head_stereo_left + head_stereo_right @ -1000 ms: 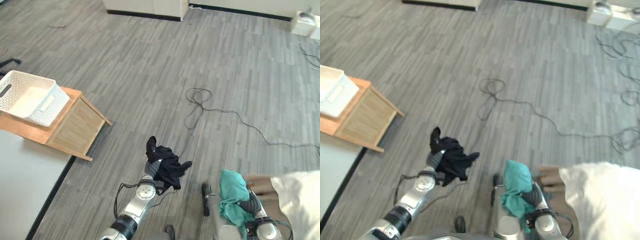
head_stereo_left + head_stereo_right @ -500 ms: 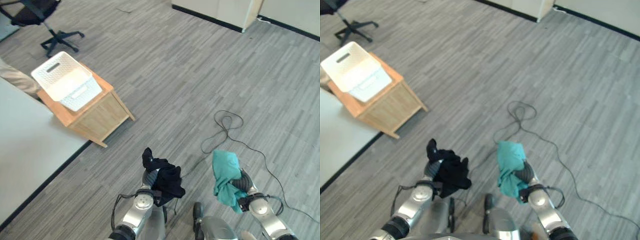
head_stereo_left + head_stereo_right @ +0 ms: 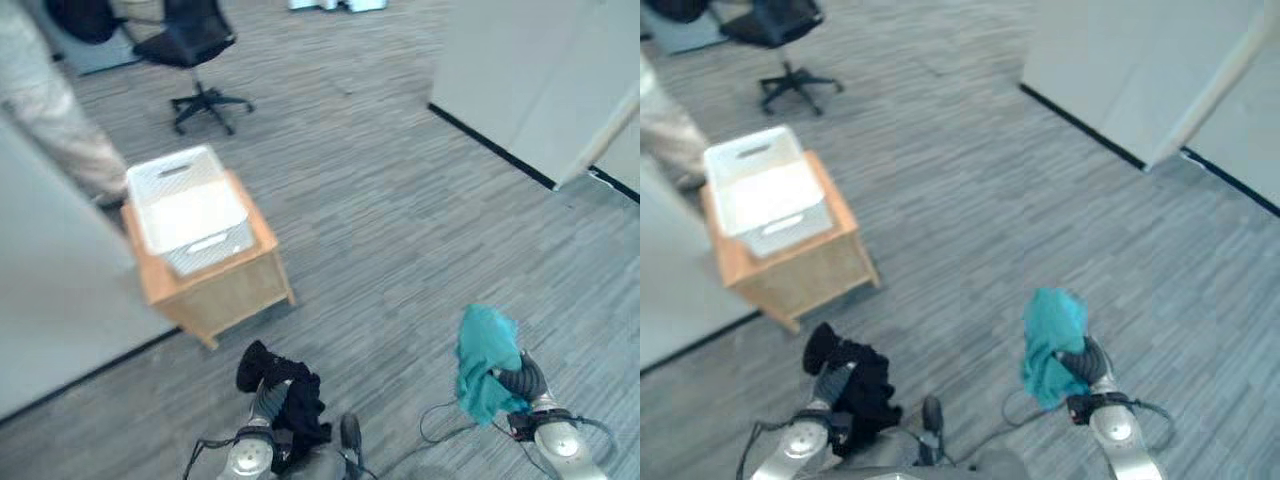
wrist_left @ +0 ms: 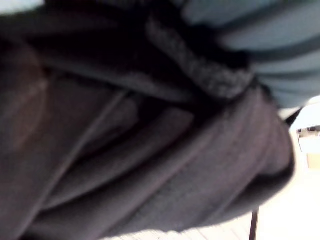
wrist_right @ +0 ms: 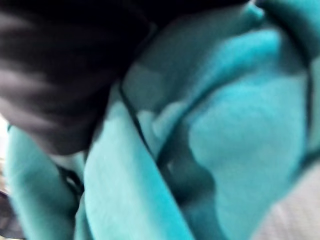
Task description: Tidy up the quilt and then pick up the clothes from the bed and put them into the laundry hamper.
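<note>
Holding a bunched black garment (image 3: 290,400), our left hand (image 3: 830,383) sits low in the head views, on the near side of the wooden cabinet (image 3: 215,290) and a little to its right. The dark cloth is wrapped over and around the hand, draping down past the wrist, and a rounded lump of it sticks up above the fingers. In the left wrist view the same black fabric (image 4: 150,165) lies in heavy folds right against the hand, so we count the hand as clenched on it, though the fingers themselves are buried in the cloth.

Our right hand (image 3: 524,380) is well to the right of the cabinet, at about the same nearness to us as the left hand. It grips a teal garment (image 3: 485,362), which stands up above the hand in a crumpled peak and hangs down on the side toward the cabinet. The right wrist view shows the teal cloth (image 5: 225,130) pressed close over the hand.

On top of the cabinet rests a white laundry hamper (image 3: 190,210), a perforated basket open upward, well apart from both garments. Beyond the cabinet stands a black office chair (image 3: 190,50), and a person's pale trouser leg shows at the cabinet's far left. A grey plank floor (image 3: 380,220) lies under everything.
</note>
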Robot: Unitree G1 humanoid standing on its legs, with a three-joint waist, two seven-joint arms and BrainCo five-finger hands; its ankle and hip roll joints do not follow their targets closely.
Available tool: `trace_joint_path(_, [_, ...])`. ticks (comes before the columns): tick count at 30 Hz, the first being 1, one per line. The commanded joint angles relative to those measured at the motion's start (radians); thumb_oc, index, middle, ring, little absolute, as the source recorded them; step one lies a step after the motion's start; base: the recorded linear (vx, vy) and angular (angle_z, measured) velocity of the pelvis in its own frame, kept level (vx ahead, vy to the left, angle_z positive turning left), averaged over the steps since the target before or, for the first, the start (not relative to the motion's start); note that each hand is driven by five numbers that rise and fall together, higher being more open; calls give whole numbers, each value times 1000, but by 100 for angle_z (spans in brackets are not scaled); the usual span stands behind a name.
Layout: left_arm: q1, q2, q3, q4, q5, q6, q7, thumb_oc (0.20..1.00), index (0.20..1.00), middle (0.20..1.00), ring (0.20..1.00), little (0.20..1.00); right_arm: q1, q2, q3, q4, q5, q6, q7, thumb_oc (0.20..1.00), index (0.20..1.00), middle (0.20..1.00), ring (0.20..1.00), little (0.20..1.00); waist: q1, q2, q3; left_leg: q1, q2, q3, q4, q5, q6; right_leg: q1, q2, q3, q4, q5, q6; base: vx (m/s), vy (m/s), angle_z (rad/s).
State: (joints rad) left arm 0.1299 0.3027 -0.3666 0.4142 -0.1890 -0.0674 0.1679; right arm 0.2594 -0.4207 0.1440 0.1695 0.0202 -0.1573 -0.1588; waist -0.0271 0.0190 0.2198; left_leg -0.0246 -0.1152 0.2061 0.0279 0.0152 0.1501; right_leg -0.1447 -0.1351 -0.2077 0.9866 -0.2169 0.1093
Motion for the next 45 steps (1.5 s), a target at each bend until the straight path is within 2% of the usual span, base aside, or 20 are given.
trace_joint_path(1, [-151, -11, -32, -79, 38, -64, 1, 200, 200, 200, 200, 200, -110, 5, 72, 37, -23, -40, 5, 200, 200, 200, 200, 200, -5, 48, 47, 168, 110, -44, -115, -59, -127, 46, 2, 10, -485, 180, 64, 499, -227, 26])
trace_joint_path(6, [-175, -31, -27, -49, 42, -73, 8, 200, 200, 200, 200, 200, -151, 30, 72, 72, -4, -11, -11, 200, 200, 200, 200, 200, -50, 38, 34, 272, 146, -84, -115, -156, -188, -25, -32, 69, -1050, 265, 82, 596, -312, 45])
trace_joint_path(10, [-162, -41, -17, -12, 47, -90, 2, 200, 200, 200, 200, 200, -111, 39, 57, 79, -13, -6, -6, 200, 200, 200, 200, 200, -69, 39, 25, 377, 195, -119, -115, -207, -230, -36, -55, 113, -1073, 307, 102, 556, -371, 55])
trace_joint_path(11, [-149, -50, -18, -7, 38, -92, 5, 200, 200, 200, 200, 200, -112, 34, 61, 88, -22, -5, -6, 200, 200, 200, 200, 200, -68, 39, 13, 400, 216, -133, -101, -194, -241, -25, -51, 119, -1058, 321, 94, 615, -461, 59])
trace_joint_path(14, [-116, -74, -17, 8, -17, -90, 1, 200, 200, 200, 200, 200, -150, -5, 94, 119, -29, -7, 2, 200, 200, 200, 200, 200, -61, 65, 7, 302, 306, -155, 186, -3, -271, 39, 4, 114, -1040, 304, 40, 423, -440, 54])
trace_joint_path(16, [-111, -69, -24, -11, -30, -85, 5, 200, 200, 200, 200, 200, -193, -40, 125, 85, -33, -17, 1, 200, 200, 200, 200, 200, -28, 38, 27, 164, 301, -184, 439, 101, -242, 124, 14, 90, -1061, 279, -11, 353, -472, 0])
trace_joint_path(17, [-113, -65, -11, -24, -18, -74, -8, 200, 200, 200, 200, 200, -208, -126, 107, 122, -218, 33, -47, 200, 200, 200, 200, 200, -10, 20, 44, 103, 307, -177, 546, 91, -229, 165, 17, 80, -1069, 259, -25, 401, -448, -43])
trace_joint_path(18, [-125, -49, 0, -52, -27, -77, 0, 200, 200, 200, 200, 200, -194, -135, 71, 96, -208, 72, -43, 200, 200, 200, 200, 200, -1, -4, 50, 61, 300, -157, 570, 74, -219, 192, 12, 77, -1074, 243, -34, 381, -329, -40])
trace_joint_path(19, [-130, -41, -5, -49, -13, -76, 11, 200, 200, 200, 200, 200, -178, -138, 83, -9, -116, 10, 31, 200, 200, 200, 200, 200, 23, -6, 65, 19, 276, -138, 583, 24, -216, 221, 11, 77, -1074, 226, -35, 454, -232, -24])
trace_joint_path(24, [-125, -40, -3, -65, 17, -86, -15, 200, 200, 200, 200, 200, -300, -120, 137, 79, -49, -44, 22, 200, 200, 200, 200, 200, 87, -9, 54, -79, 197, 10, 331, -51, -189, 303, 15, 38, -1074, 153, -18, 358, -87, -4])
trace_joint_path(26, [-93, -33, 15, -75, 24, -76, -21, 200, 200, 200, 200, 200, -284, -101, 128, 71, -59, -43, 5, 200, 200, 200, 200, 200, 81, -2, 28, -63, 197, 279, 151, -54, -199, 382, 57, -51, -1057, 74, -16, 567, -148, 25])
trace_joint_path(28, [-61, -22, 35, -97, 21, -59, -34, 200, 200, 200, 200, 200, -262, -82, 116, 72, -76, -28, 3, 200, 200, 200, 200, 200, 75, -4, 9, -7, 201, 403, 93, -71, -159, 391, 58, -133, -970, 59, -4, 460, -24, 145])
trace_joint_path(29, [-41, -16, 45, -96, 19, -59, -31, 200, 200, 200, 200, 200, -260, -65, 125, 80, -86, -19, 3, 200, 200, 200, 200, 200, 100, -10, -1, 9, 163, 370, 83, -94, -132, 394, 53, -153, -891, 74, 9, 482, 64, 158])
trace_joint_path(31, [-24, -10, 52, -95, 16, -53, -37, 200, 200, 200, 200, 200, -234, -25, 123, 88, -102, -12, 10, 200, 200, 200, 200, 200, 96, -21, -4, 81, 106, 313, 25, -136, -75, 321, -13, -201, -609, 192, 125, 405, 123, 91])
trace_joint_path(32, [-24, -9, 54, -95, 17, -52, -37, 200, 200, 200, 200, 200, -235, -24, 124, 88, -103, -12, 10, 200, 200, 200, 200, 200, 92, -25, -3, 84, 95, 310, 16, -136, -68, 314, -25, -201, -589, 185, 135, 430, 106, 162])
trace_joint_path(33, [-24, 7, 70, -90, 36, -47, -21, 200, 200, 200, 200, 200, -238, -1, 128, 88, -100, -4, 13, 200, 200, 200, 200, 200, 72, -13, 4, 143, 86, 250, -24, -139, -48, 226, -62, -156, -363, 270, 152, 269, 43, 169])
trace_joint_path(35, [-31, 21, 85, -94, 45, -43, -13, 200, 200, 200, 200, 200, -241, 6, 135, 92, -99, -3, 14, 200, 200, 200, 200, 200, 58, -2, 10, 167, 106, 227, -57, -111, -49, 158, -55, -125, -293, 275, 133, 297, -96, 203])
trace_joint_path(40, [-7, 64, 124, -125, 73, -64, -7, 200, 200, 200, 200, 200, -203, 14, 142, 86, -81, 3, 23, 200, 200, 200, 200, 200, -1, -8, 20, 203, 134, -48, -93, -101, -119, 56, 7, 184, -747, 171, 43, 415, -398, 207])
trace_joint_path(43, [-26, 88, 165, -117, 80, -72, -1, 200, 200, 200, 200, 200, -199, 21, 136, 92, -76, 12, 22, 200, 200, 200, 200, 200, -16, -22, 24, 216, 162, -157, -114, -117, -162, 40, 4, 338, -1001, 228, 61, 401, -494, 232])
trace_joint_path(45, [-6, 102, 198, -109, 99, -73, 13, 200, 200, 200, 200, 200, -178, 25, 140, 94, -94, 15, 24, 200, 200, 200, 200, 200, -10, -46, 24, 235, 185, -191, -92, -139, -186, 44, -1, 365, -987, 244, 72, 301, -472, 186])
